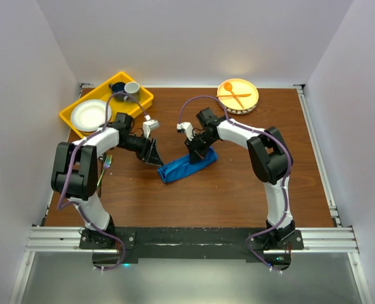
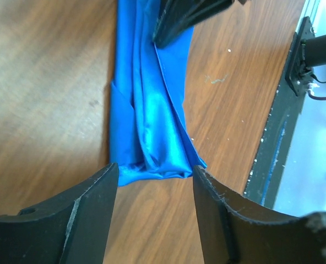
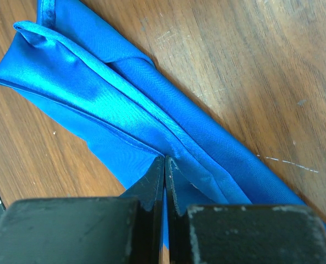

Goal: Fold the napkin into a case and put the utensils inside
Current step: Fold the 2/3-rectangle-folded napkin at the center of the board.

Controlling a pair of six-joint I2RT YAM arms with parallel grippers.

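bright overhead light is washing out the table (image 2: 36,82), gleaming on the napkin (image 3: 97,104), casting only soft shadows.

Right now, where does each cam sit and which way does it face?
Top external: above and behind the bases, looking down on the table; both arms show whole, napkin between them.
Left wrist: on the left arm, looking down past the open left hand at one end of the napkin; its two fingers show.
Right wrist: on the right arm, looking down at the napkin; the right hand shows, shut on a fold.
Shared: all three see the napkin; left wrist also catches the right hand's tip.
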